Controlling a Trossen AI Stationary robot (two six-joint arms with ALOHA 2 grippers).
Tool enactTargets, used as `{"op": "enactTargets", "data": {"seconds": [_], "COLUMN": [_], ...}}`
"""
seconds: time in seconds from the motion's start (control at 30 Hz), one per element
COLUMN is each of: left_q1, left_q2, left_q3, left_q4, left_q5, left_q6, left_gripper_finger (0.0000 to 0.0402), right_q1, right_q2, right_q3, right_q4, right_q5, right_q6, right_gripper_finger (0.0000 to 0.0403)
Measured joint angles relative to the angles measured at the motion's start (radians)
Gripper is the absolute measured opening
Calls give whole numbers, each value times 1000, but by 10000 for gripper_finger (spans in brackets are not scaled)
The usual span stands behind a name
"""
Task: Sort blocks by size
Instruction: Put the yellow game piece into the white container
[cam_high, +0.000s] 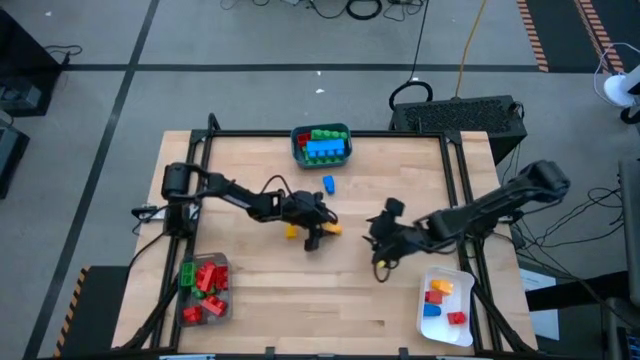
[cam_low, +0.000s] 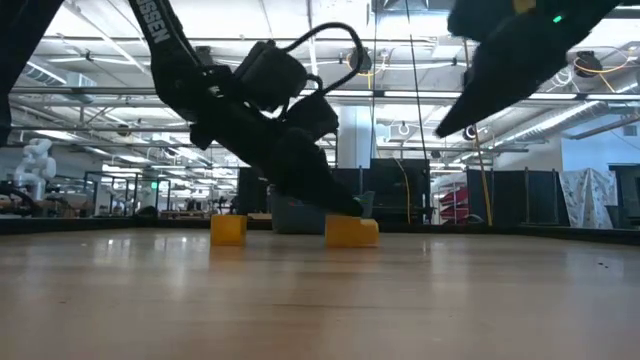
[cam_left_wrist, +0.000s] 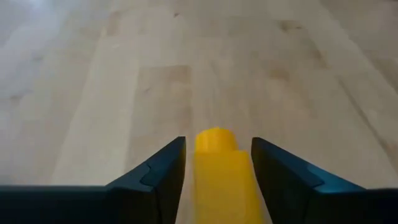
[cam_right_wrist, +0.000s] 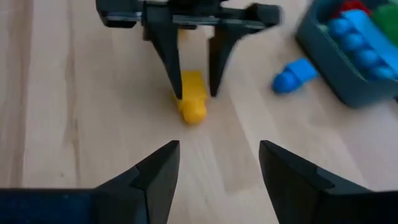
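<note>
A yellow block (cam_left_wrist: 221, 180) lies on the wooden table near its middle, between the fingers of my left gripper (cam_high: 322, 232), which is open and reaches in from the table's left. A second yellow block (cam_high: 291, 232) sits just behind that gripper. Toward the far edge, a blue block (cam_high: 328, 184) lies loose in front of the teal bin (cam_high: 296, 150). My right gripper (cam_right_wrist: 217, 168) hangs open above the table, right of the left gripper and facing it, with nothing between its fingers. My left gripper straddles the yellow block without a pinch. One finger (cam_right_wrist: 174, 81) lies against the block's long side (cam_right_wrist: 184, 87); the other finger stands a little off the opposite side. The fingers slant down from the table's left, along the block. The block rests flat on the table.
The teal bin at the far edge holds blue, green and red blocks. A clear tray (cam_high: 226, 300) at the near left holds red and green blocks. A white tray (cam_high: 425, 318) at the near right holds orange, blue and red ones. Bare wood lies between them.
</note>
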Motion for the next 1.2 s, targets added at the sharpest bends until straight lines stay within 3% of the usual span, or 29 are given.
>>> {"op": "enactTargets", "data": {"seconds": [0.27, 0.5, 0.67, 0.77, 1.0, 1.2], "left_q1": [-38, -43, -68, -78, -78, -81], "left_q2": [0, -113, -250, -297, -316, -316], "left_q3": [8, 8, 10, 10, 10, 9], "left_q4": [-8, -213, -351, -411, -436, -460], "left_q5": [-5, -6, -167, -250, -277, -312], "left_q6": [4, -55, -57, -55, -83, -119], "left_gripper_finger": [239, 305, 310, 311, 311, 311], "right_q1": [-109, -193, -250, -280, -319, -318], "right_q2": [162, 315, 390, 430, 510, 511], "right_q3": [0, 0, 0, 0, 0, 0], "right_q4": [222, 435, 560, 611, 672, 675], "right_q5": [-131, -264, -326, -391, -481, -482], "right_q6": [-141, -261, -314, -328, -344, -349], "right_gripper_finger": [242, 271, 279, 279, 275, 209]}}
